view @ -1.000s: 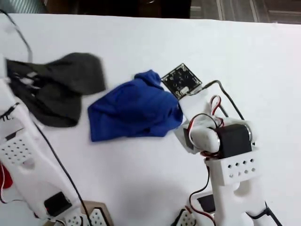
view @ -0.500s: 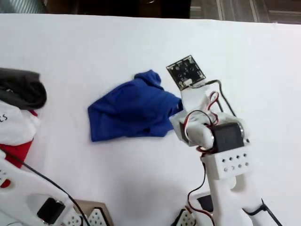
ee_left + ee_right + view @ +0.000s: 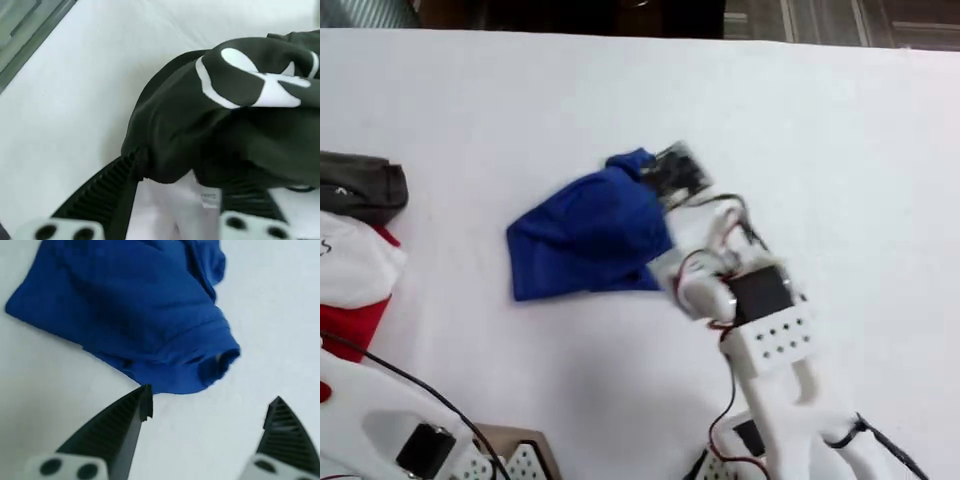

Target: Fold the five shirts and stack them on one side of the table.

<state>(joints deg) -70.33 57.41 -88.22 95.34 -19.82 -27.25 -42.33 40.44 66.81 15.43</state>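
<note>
The blue shirt [image 3: 582, 235] lies crumpled at the middle of the table [image 3: 620, 90], in the same place and not yet folded. The right arm [image 3: 755, 305] has swung across, and its wrist now overlaps the shirt's nearest edge. The dark shirt [image 3: 360, 185], spread farther in a second ago, is now bunched at the table's left edge beside a white and red shirt [image 3: 350, 270]. The stack looks begun there, with the blue one likely next. The right wrist view adds that the right gripper [image 3: 205, 422] hangs spread wide, just short of the blue cloth. The left wrist view shows the dark shirt's white logo and the cloth draped over the left gripper [image 3: 182, 192]; whether that gripper grips it I cannot tell.
</note>
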